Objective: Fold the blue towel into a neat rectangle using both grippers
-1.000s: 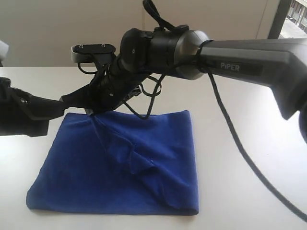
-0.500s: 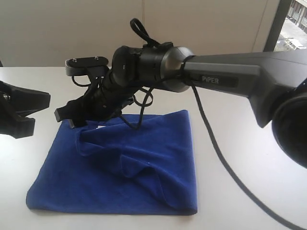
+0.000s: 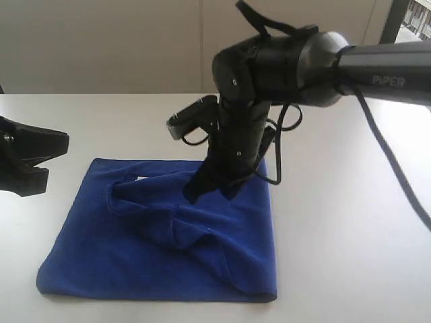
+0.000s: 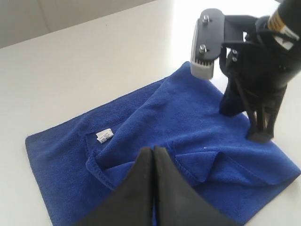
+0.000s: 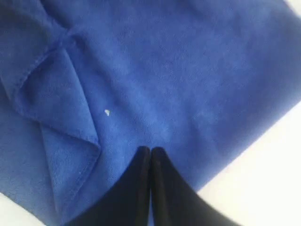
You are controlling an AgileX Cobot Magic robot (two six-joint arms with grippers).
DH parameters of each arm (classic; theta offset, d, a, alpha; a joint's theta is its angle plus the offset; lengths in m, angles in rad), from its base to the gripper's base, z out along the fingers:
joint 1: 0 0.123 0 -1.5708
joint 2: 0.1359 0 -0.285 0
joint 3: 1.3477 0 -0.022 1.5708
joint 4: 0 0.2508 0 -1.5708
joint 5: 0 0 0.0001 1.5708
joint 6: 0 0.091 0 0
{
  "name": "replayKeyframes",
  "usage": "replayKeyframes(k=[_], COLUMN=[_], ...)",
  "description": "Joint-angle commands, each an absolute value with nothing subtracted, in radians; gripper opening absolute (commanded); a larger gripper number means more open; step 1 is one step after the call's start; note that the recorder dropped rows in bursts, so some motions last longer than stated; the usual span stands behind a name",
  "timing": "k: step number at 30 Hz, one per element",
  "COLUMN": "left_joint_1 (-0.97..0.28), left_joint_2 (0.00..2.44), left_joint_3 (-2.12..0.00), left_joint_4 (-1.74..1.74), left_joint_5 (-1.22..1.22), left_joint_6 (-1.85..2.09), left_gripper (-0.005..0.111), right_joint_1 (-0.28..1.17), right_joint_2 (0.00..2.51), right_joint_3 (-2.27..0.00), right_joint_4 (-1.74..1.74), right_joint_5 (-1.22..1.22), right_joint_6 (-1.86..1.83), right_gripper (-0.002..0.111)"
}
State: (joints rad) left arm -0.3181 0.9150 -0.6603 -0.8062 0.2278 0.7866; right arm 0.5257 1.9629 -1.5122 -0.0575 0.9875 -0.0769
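The fingers of the right gripper (image 5: 150,149) are pressed together with nothing between them. Their tips are pointed down at the far part of the blue towel (image 3: 135,249); whether the cloth is touched cannot be told. The fingers of the left gripper (image 4: 153,148) are likewise closed and empty, and are held off the cloth at the left.

The towel is spread on the white table (image 3: 337,235), near the middle. A loose flap is bunched across it, and the white tag (image 4: 104,135) is exposed toward the far left.

If closed tips are pushed along the cloth, the towel is likely to be dragged rather than gripped. If the bunched flap is not flattened first, a lopsided fold is to be expected.

The long axis appears to run left to right, though this is blurred by foreshortening. The ridge of the flap is angled from far left to near right.
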Motion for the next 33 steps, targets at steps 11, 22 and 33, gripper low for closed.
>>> replayKeyframes(k=[11, 22, 33], left_joint_1=[-0.323, -0.323, -0.323], left_joint_2=[0.909, 0.909, 0.909], left_joint_3=[-0.659, -0.659, -0.659], left_joint_4=[-0.816, -0.816, -0.816], left_joint_5=[0.261, 0.255, 0.257], left_joint_6=[0.778, 0.783, 0.783], left_gripper=[0.0, 0.0, 0.0], right_joint_1=[0.464, 0.447, 0.353], right_joint_2=[1.974, 2.026, 2.022], right_joint_3=[-1.283, -1.278, -1.197], right_joint_4=[-0.082, -0.114, -0.186], right_joint_5=[0.658, 0.728, 0.876], right_joint_6=[0.006, 0.0, -0.066], right_gripper=[0.0, 0.0, 0.0])
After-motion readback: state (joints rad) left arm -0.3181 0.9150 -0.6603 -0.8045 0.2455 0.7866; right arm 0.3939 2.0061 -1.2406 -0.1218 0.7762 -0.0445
